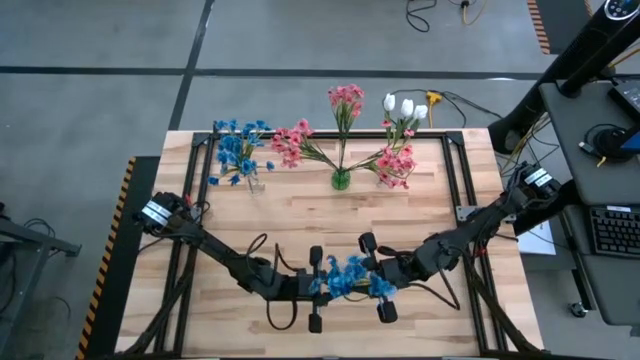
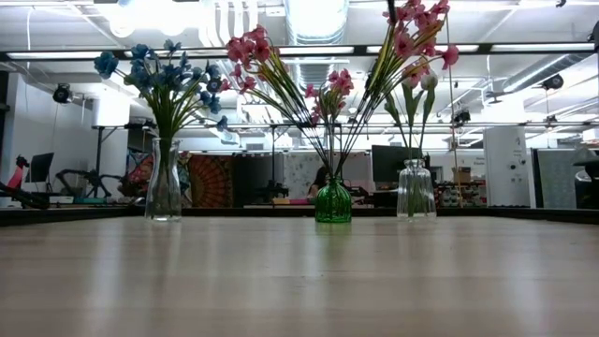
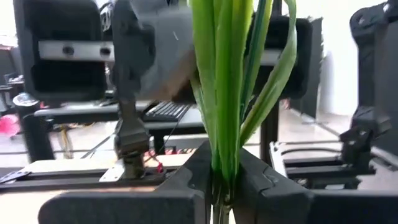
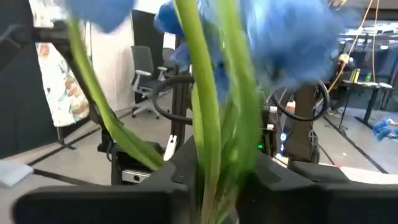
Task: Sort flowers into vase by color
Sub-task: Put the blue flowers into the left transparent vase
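both grippers meet at the table's near edge. left gripper (image 1: 318,288) clamped on green stems (image 3: 225,93); right gripper (image 1: 378,285) clamped on the stems of a blue sprig (image 1: 350,276), blossoms between the two. far side: clear vase (image 2: 164,183) with blue flowers (image 2: 164,70), green vase (image 2: 332,201) with pink (image 2: 323,94), another clear vase (image 2: 416,190) with white buds (image 1: 402,105).

1. We find no text, label, brand, number or sign that we can read in any of the four views.
2. A monitor (image 1: 628,96) shows at the right edge of the high view, but we can make out nothing on its screen.
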Robot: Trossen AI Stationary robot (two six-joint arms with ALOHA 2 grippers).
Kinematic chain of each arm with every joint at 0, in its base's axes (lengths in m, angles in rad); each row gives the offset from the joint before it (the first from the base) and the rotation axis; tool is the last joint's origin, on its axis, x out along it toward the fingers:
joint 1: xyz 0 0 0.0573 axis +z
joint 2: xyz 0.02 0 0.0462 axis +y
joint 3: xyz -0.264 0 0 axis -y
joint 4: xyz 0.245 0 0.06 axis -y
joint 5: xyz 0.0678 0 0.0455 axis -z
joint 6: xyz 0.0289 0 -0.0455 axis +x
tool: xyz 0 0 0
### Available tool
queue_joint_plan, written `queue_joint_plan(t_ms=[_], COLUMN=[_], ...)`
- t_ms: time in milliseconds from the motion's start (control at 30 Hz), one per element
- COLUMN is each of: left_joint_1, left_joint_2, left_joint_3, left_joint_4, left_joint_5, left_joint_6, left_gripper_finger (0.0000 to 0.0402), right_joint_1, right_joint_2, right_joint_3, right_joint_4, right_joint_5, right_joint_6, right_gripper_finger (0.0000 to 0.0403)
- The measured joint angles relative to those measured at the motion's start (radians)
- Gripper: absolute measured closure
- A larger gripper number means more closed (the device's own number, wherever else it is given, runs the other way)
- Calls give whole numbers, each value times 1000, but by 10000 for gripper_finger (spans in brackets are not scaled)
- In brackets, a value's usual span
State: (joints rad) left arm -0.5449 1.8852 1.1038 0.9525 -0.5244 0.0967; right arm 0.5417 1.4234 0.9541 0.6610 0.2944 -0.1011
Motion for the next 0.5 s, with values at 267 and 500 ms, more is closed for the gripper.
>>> queue_joint_plan(t_ms=[267, 500], left_joint_1=[11, 49], left_joint_2=[-47, -194], left_joint_3=[-15, -95], left_joint_4=[-115, -297], left_joint_5=[-37, -39], left_joint_6=[48, 30], left_gripper_finger=[392, 390], right_joint_1=[-19, -46], right_joint_2=[-36, -55], right_joint_3=[138, 311], right_joint_4=[-361, -690], right_joint_5=[73, 77], right_joint_6=[70, 75], right_gripper_finger=[233, 185])
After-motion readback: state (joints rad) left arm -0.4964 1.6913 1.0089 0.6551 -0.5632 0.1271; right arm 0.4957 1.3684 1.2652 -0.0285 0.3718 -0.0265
